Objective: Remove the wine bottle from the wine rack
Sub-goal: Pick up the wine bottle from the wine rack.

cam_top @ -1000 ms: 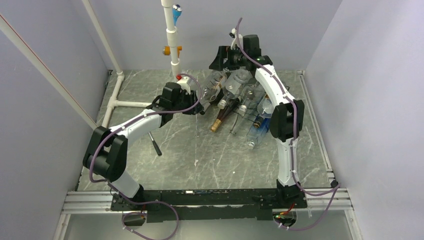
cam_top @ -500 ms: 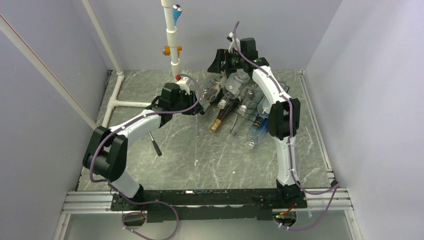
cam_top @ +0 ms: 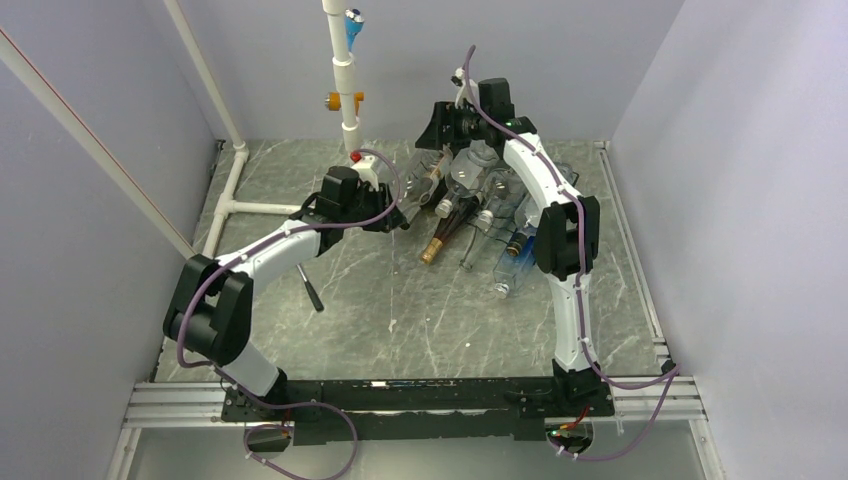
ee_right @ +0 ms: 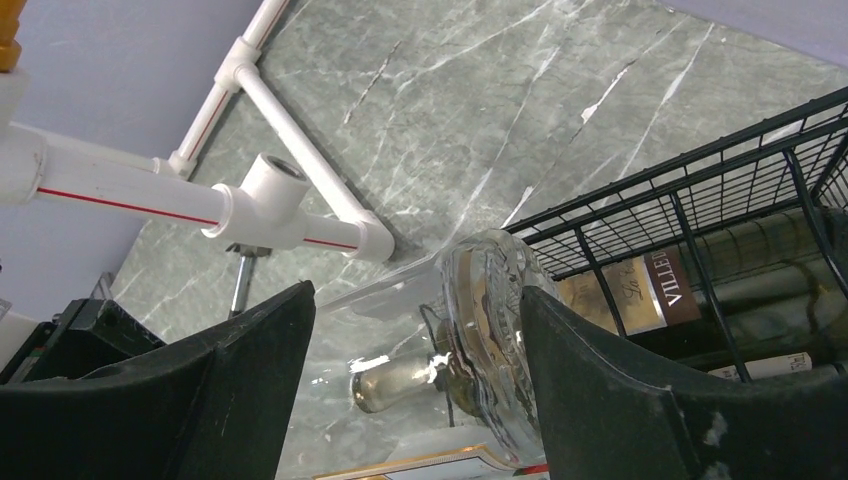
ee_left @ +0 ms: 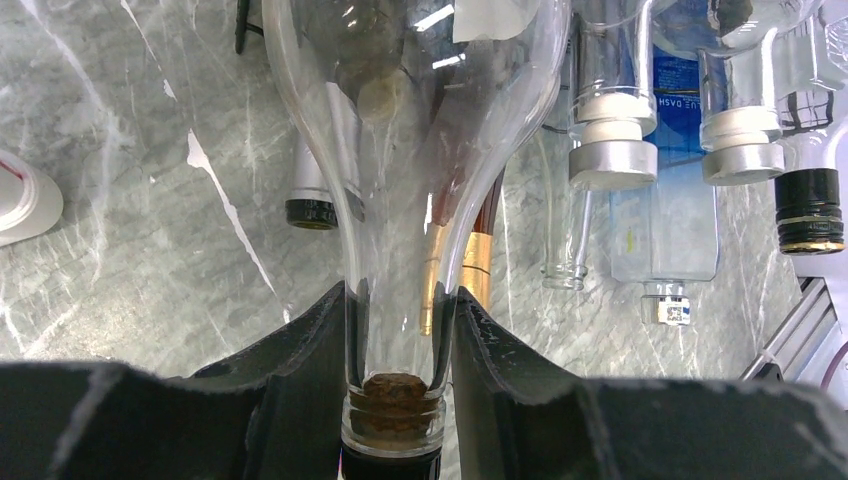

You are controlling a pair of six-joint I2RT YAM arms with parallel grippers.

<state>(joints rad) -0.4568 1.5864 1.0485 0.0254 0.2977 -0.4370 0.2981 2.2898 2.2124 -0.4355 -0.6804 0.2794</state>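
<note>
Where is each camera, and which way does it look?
Top: high behind, looking down at the table; left arm and right arm show.
Left wrist: on the left arm, looking along the clear bottle its jaws pinch.
Right wrist: on the right arm, looking between its open jaws at the bottle's base and wine rack.
Both wrist views seemingly share that bottle.

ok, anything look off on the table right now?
One stray item: a small dark-handled tool lies loose on the table near the left arm, away from the rack. No spill or breakage visible. The clear bottle has its neck in the left claw.
</note>
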